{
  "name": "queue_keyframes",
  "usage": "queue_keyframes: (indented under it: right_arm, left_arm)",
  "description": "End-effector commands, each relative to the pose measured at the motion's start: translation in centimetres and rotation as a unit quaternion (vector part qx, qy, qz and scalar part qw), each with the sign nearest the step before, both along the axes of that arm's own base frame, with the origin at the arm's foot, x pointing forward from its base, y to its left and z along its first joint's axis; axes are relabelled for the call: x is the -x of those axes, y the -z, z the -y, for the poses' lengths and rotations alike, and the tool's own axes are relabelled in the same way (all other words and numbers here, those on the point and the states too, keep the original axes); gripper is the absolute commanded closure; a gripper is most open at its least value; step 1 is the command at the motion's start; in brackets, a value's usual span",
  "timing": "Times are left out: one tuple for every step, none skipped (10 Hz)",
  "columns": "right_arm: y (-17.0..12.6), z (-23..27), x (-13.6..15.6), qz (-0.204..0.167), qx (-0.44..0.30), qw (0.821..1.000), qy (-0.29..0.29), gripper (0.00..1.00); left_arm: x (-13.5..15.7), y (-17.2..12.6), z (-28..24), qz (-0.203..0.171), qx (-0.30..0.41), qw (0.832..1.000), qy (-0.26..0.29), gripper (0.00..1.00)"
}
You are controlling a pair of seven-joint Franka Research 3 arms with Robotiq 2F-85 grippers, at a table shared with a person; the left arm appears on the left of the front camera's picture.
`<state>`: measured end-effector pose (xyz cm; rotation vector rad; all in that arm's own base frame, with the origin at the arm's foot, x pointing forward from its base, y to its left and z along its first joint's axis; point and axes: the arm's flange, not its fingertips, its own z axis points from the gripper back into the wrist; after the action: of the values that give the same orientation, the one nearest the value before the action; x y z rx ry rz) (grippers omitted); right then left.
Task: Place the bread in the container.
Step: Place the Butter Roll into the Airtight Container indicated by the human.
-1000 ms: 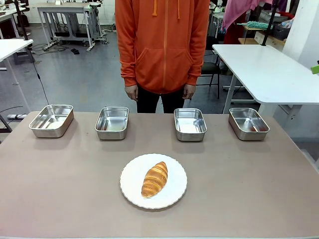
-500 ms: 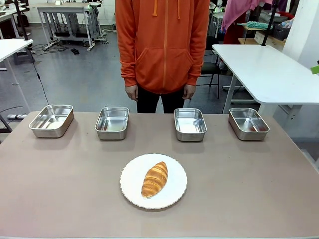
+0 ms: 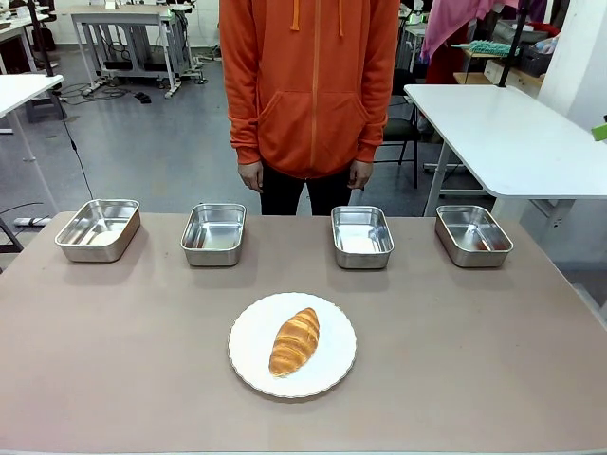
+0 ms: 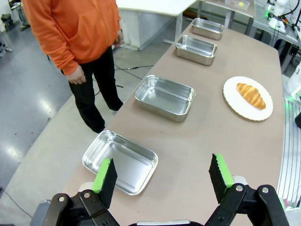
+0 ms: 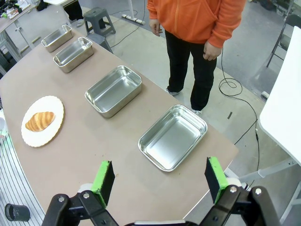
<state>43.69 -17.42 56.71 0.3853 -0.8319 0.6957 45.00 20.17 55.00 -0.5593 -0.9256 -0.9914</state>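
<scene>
The bread [image 3: 295,341], a golden-brown ridged roll, lies on a round white plate [image 3: 248,346] near the table's front middle. Several alike steel trays stand in a row along the far edge; I cannot tell which is the container. All look empty, among them one left of centre [image 3: 213,233] and one right of centre [image 3: 361,236]. My left gripper [image 4: 162,174] hangs open high up, short of the leftmost tray [image 4: 120,161], with the bread [image 4: 250,95] far off. My right gripper [image 5: 159,179] hangs open high up, short of the rightmost tray [image 5: 172,137], the bread [image 5: 40,120] far to its left.
A person in an orange hoodie [image 3: 311,85] stands at the far side behind the middle trays, hands [image 3: 250,176] hanging down off the table. A white table [image 3: 512,142] stands beyond the right end. Bare brown tabletop [image 3: 474,351] surrounds the plate.
</scene>
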Motion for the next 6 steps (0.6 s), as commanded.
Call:
queue_keyframes:
  right_arm:
    - [-0.08, -0.05, -0.16, 0.009, -0.010, 1.000, -0.003, 0.00]
    - [-0.08, -0.05, -0.16, 0.009, -0.010, 1.000, -0.003, 0.00]
    - [-0.08, -0.05, -0.16, 0.009, -0.010, 1.000, -0.003, 0.00]
    - [-0.08, -0.05, -0.16, 0.009, -0.010, 1.000, -0.003, 0.00]
    - [-0.08, -0.05, -0.16, 0.009, -0.010, 1.000, -0.003, 0.00]
    - [-0.08, -0.05, -0.16, 0.009, -0.010, 1.000, -0.003, 0.00]
  left_arm:
    - [0.00, -0.16, 0.04, 0.003, 0.000, 1.000, 0.000, 0.00]
    - [0.00, -0.16, 0.04, 0.003, 0.000, 1.000, 0.000, 0.00]
    - [0.00, -0.16, 0.04, 0.003, 0.000, 1.000, 0.000, 0.00]
    - [0.00, -0.16, 0.04, 0.003, 0.000, 1.000, 0.000, 0.00]
    - [0.00, -0.16, 0.04, 0.003, 0.000, 1.000, 0.000, 0.00]
    - [0.00, -0.16, 0.04, 0.003, 0.000, 1.000, 0.000, 0.00]
